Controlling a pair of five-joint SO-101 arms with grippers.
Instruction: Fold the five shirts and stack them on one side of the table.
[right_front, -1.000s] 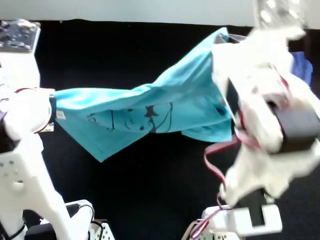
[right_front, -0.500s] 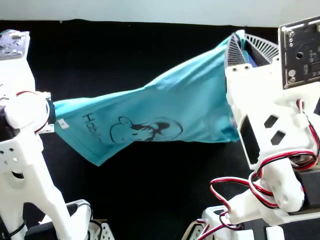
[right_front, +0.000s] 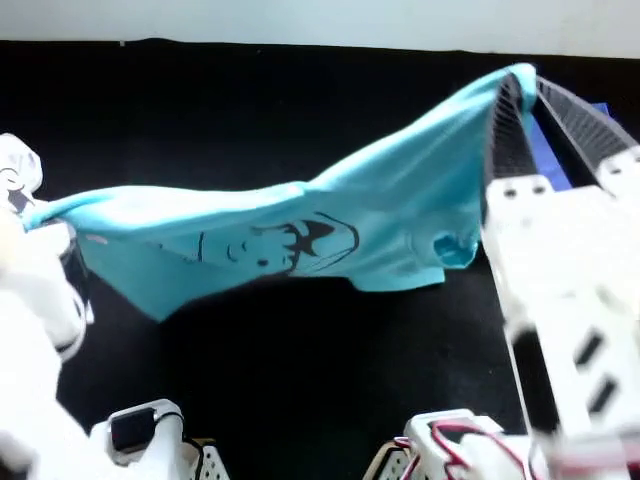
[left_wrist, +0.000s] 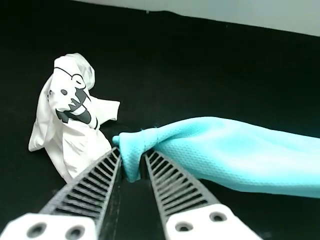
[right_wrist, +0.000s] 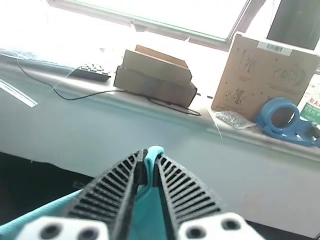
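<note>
A turquoise shirt (right_front: 300, 230) with a black print hangs stretched above the black table (right_front: 250, 100), held at both ends. In the left wrist view my left gripper (left_wrist: 131, 161) is shut on a bunched corner of the turquoise shirt (left_wrist: 225, 150). At the far right of the high view my right gripper (right_front: 525, 80) is raised and shut on the opposite corner; in its own view the right gripper (right_wrist: 149, 156) pinches a strip of turquoise cloth (right_wrist: 145, 210). A crumpled white shirt (left_wrist: 70, 120) with black print lies on the table near the left gripper. A blue shirt (right_front: 548, 155) peeks out behind the right arm.
Both arm bases (right_front: 150, 440) stand at the table's front edge. The right arm's white body (right_front: 570, 300) covers the right side of the table. Beyond the table, a light wall and a sill with cardboard boxes (right_wrist: 155, 75) show.
The right arm has swung to the right and lifted its shirt corner higher. The left arm has pulled its corner outward to the left, so the shirt is spread wider.
</note>
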